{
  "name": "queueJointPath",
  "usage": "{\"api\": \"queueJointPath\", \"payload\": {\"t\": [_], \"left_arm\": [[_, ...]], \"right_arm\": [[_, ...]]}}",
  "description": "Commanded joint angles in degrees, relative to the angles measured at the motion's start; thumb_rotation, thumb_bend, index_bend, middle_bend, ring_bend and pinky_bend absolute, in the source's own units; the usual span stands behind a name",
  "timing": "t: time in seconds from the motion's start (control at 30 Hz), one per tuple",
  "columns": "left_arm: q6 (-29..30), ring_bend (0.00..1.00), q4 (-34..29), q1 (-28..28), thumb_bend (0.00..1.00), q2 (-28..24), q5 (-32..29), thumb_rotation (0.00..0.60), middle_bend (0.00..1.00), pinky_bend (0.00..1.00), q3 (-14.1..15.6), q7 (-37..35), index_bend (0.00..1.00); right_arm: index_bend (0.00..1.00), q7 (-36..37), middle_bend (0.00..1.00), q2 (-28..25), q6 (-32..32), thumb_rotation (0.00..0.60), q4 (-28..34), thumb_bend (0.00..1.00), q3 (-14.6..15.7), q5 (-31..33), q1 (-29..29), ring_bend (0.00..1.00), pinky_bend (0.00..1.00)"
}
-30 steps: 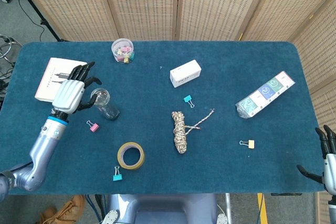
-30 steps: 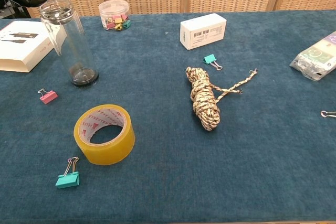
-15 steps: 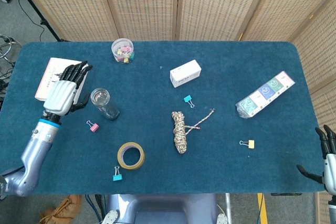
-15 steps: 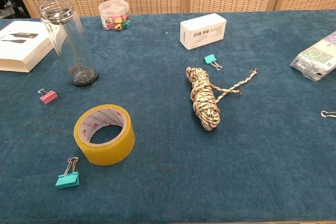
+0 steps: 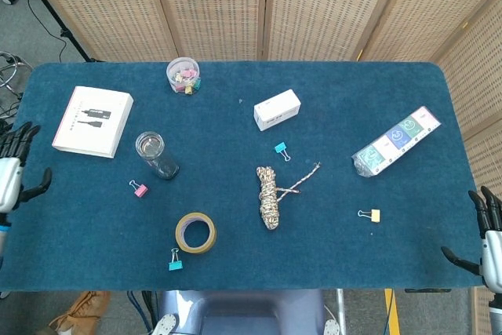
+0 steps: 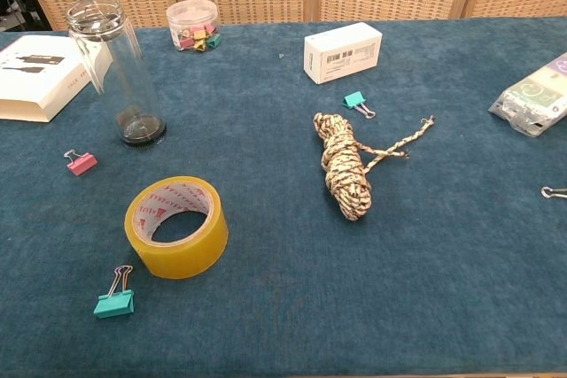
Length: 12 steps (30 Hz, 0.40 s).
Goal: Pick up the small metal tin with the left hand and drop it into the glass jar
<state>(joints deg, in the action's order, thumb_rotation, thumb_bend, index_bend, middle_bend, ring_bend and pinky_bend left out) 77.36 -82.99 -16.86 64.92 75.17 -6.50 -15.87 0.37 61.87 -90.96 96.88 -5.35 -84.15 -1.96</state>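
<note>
The glass jar (image 5: 155, 154) stands upright on the blue table, left of centre, and the chest view shows it tall and clear (image 6: 115, 68). A dark round object (image 6: 142, 128) lies at its bottom; I cannot tell for sure that it is the small metal tin. No tin shows anywhere else on the table. My left hand (image 5: 9, 174) hangs over the table's left edge, far from the jar, holding nothing, its fingers apart. My right hand (image 5: 488, 245) is off the table's right front corner, also open. Neither hand appears in the chest view.
A white box (image 5: 92, 121) lies left of the jar and a tub of clips (image 5: 183, 75) behind it. A pink clip (image 5: 140, 189), a tape roll (image 5: 195, 232) and a teal clip (image 5: 174, 261) sit in front. Rope bundle (image 5: 270, 194), white carton (image 5: 277, 109) and packet (image 5: 396, 140) lie to the right.
My left hand has drawn away from beside the jar, leftward and back to above the table's left edge. The jar and the right hand have not moved.
</note>
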Motion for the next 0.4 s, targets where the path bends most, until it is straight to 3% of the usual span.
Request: {"api": "queueJointPath", "payload": {"t": [0.03, 0.17, 0.4], "left_arm": [[2.81, 0.00, 3.03, 4.39, 0.47, 1.03, 0.27, 0.600, 0.00, 0.00, 2.39, -4.87, 0.02], [3.67, 0.00, 3.77, 5.96, 0.47, 0.63, 1.70, 0.600, 0.00, 0.00, 3.16, -6.77, 0.03], [3.93, 0.00, 2.52, 7.14, 0.47, -0.83, 2.49, 0.600, 0.00, 0.00, 3.34, -3.96, 0.05]], "right_arm": [[0.00, -1.39, 0.00, 0.34, -0.47, 0.600, -0.36, 0.00, -0.04, -0.23, -0.01, 0.00, 0.00], [0.00, -2.79, 0.00, 0.97, -0.80, 0.600, -0.97, 0.00, -0.13, -0.36, 0.05, 0.00, 0.00], [0.00, -4.70, 0.00, 1.55, -0.49, 0.600, -1.09, 0.00, -0.08, -0.15, 0.26, 0.00, 0.00]]}}
